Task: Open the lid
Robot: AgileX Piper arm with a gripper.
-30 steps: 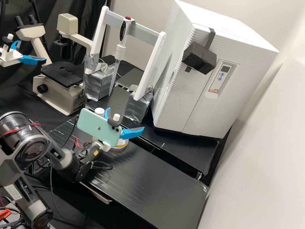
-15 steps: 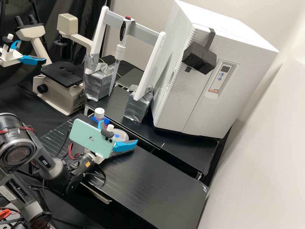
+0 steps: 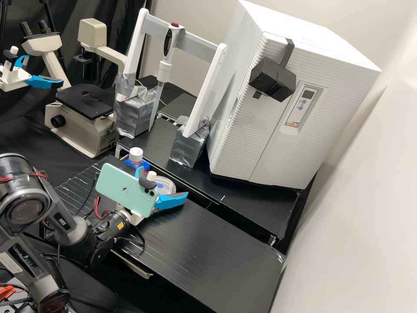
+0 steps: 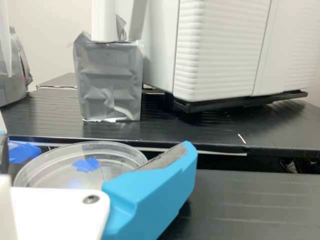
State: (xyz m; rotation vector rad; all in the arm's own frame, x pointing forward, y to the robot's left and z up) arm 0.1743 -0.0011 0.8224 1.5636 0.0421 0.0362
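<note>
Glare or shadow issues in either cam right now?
High view: soft sheen along the black bench, with pale streaks across its surface; the pale wall is brightest toward the upper right. Wrist view: light catches the rim of the clear round dish; the white cabinet is bright but its ribs still read, with dark shadow beneath it.

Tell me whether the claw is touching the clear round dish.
Cannot tell. In both the high and wrist views, a blue finger of the claw overlaps the near rim of the clear round dish, hiding any contact or gap behind it.
</note>
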